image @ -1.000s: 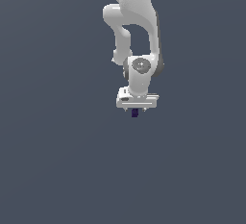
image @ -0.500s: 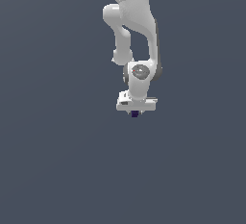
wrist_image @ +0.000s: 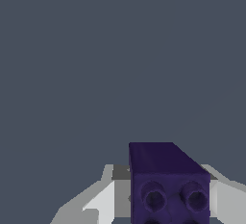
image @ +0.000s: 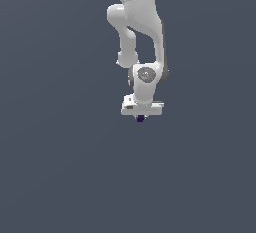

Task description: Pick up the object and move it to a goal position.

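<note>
The white Panda arm (image: 142, 32) fills the upper middle of the exterior view, coming down from twelve o'clock and ending in a wrist joint and a flat white hand body. All round it is plain grey ground, with no goal marker that I can make out.

The gripper (image: 140, 116) hangs at the arm's lower end, pointing toward six o'clock. In the exterior view its fingers are nearly hidden under the hand body, so narrow is the gap. In the wrist view the white fingers (wrist_image: 103, 201) flank the block on both sides and press against its side faces, so I judge the jaws drawn in to the block's width and clamped on it, not fully closed.

The object (wrist_image: 166, 184) is a dark indigo block, far smaller than the hand. In the exterior view it shows only as a dark speck (image: 140, 119) at the fingertips, just past six o'clock of the hand body. The wrist view shows flat faces, sharp edges and round hollow-topped studs on the face toward the camera, so it is not quite plain.

It looks rigid and very light, unlikely to crush or deform. The smooth faces could slip if the squeeze is slack. The two opposite flat sides, near their middle, are the sound place to hold it.
</note>
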